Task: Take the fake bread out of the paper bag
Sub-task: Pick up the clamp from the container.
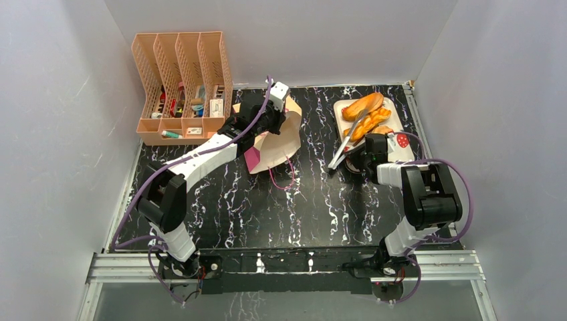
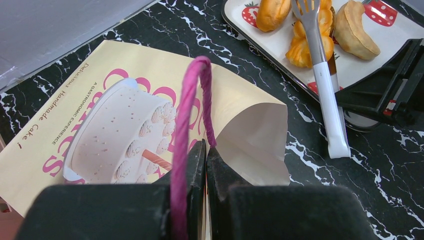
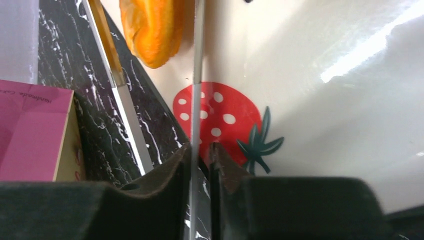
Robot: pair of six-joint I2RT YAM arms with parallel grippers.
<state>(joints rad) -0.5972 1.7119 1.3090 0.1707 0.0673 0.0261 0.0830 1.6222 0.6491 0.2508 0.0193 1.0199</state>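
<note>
The paper bag lies flat on the black marble table, cake picture up, with its open mouth towards the near side. My left gripper is shut on the rim of the bag's mouth, where the pink string handle loops over one finger. The mouth gapes and only pale lining shows inside. Three pieces of fake bread lie on the strawberry tray. My right gripper straddles one arm of the metal tongs, with a thin gap left.
The tongs rest with their fork end on the tray and their handle on the table. A peach file rack with small items stands at the back left. Grey walls close in on three sides.
</note>
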